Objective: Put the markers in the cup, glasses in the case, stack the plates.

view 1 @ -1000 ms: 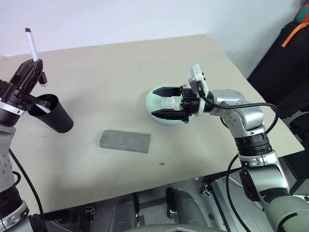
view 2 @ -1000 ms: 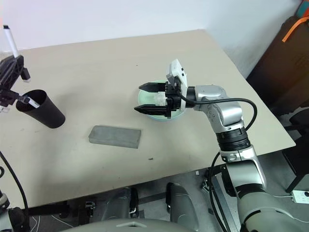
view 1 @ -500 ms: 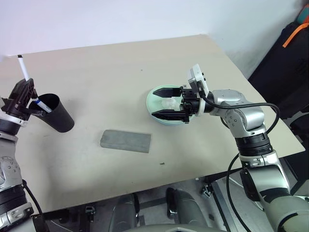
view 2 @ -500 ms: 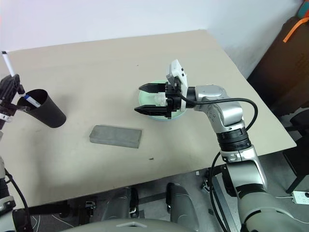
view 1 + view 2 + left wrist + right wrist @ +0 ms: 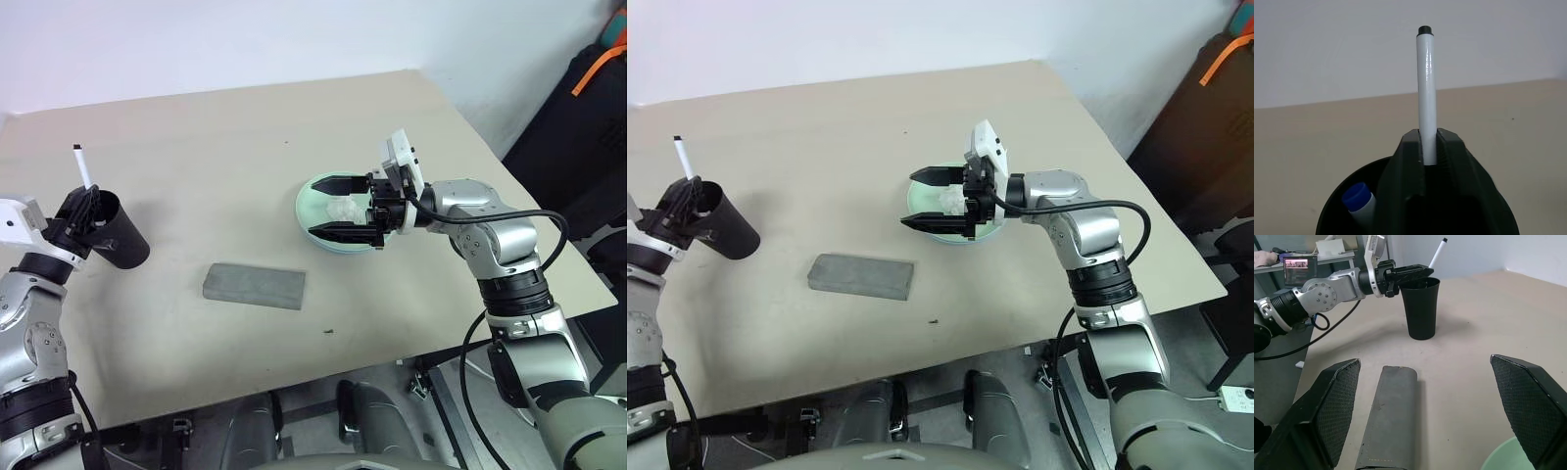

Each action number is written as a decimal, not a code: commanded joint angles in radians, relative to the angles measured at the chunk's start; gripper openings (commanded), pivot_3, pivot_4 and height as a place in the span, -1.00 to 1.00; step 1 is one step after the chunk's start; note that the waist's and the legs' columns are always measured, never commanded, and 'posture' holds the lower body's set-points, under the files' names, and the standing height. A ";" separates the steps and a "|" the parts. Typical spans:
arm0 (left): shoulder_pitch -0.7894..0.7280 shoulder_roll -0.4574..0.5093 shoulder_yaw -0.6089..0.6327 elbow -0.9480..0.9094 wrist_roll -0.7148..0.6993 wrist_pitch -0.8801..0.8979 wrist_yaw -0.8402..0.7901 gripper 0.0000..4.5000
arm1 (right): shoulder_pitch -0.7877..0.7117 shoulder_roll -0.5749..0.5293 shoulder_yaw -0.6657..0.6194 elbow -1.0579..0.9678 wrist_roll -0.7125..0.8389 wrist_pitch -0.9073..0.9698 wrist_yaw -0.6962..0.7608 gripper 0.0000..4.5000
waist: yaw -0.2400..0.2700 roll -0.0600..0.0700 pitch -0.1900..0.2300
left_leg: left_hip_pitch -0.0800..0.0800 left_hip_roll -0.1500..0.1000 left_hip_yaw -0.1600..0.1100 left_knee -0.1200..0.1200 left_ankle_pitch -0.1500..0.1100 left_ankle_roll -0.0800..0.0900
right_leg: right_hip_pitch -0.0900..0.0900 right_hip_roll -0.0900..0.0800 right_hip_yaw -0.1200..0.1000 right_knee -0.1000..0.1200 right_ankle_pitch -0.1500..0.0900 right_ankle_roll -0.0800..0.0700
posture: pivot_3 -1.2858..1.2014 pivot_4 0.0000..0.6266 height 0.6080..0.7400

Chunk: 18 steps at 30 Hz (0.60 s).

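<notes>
My left gripper (image 5: 1428,149) sits right at the rim of the black cup (image 5: 116,235), fingers pinching the white marker (image 5: 1425,93), which sticks up out of the cup's mouth with its black end on top. Just beside it, inside the cup, the blue-capped marker (image 5: 1357,199) leans against the wall. The cup stands near the worktop's (image 5: 225,137) left edge.

Over on the other side, my right gripper (image 5: 342,208) points toward the left, jaws spread wide and holding nothing. It hovers over the mint green plate (image 5: 312,211), one finger at each side of the crumpled white tissue (image 5: 345,210) lying in the plate.

The grey case (image 5: 254,285) lies flat and closed between the cup and the plate, nearer the front edge, well apart from both grippers.
</notes>
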 commanded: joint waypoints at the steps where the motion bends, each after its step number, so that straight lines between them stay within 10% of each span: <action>1: 0.005 0.015 0.011 -0.025 -0.010 -0.001 0.001 -0.30 | -0.004 -0.006 -0.010 -0.035 0.005 -0.015 -0.001 0.99 | 0.000 0.000 0.000 | 0.000 0.000 0.000 0.000 0.000 0.000 | 0.000 0.000 0.000 0.000 0.000 0.000 | 0.03 -0.52 0.92; 9: 0.034 0.039 0.042 -0.122 -0.065 0.016 -0.031 0.95 | -0.012 0.004 -0.011 -0.016 -0.001 -0.026 -0.004 0.99 | -0.001 0.000 0.000 | 0.000 0.000 0.000 0.000 0.000 0.000 | 0.000 0.000 0.000 0.000 0.000 0.000 | 0.03 -0.52 0.92; 18: 0.250 0.152 0.129 -0.427 -0.399 0.273 -0.248 0.98 | 0.005 -0.017 -0.040 -0.023 0.018 -0.009 -0.009 0.99 | -0.004 0.000 0.001 | 0.000 0.000 0.001 0.000 0.000 0.000 | -0.001 -0.001 0.000 0.000 0.000 0.000 | 0.03 -0.52 0.92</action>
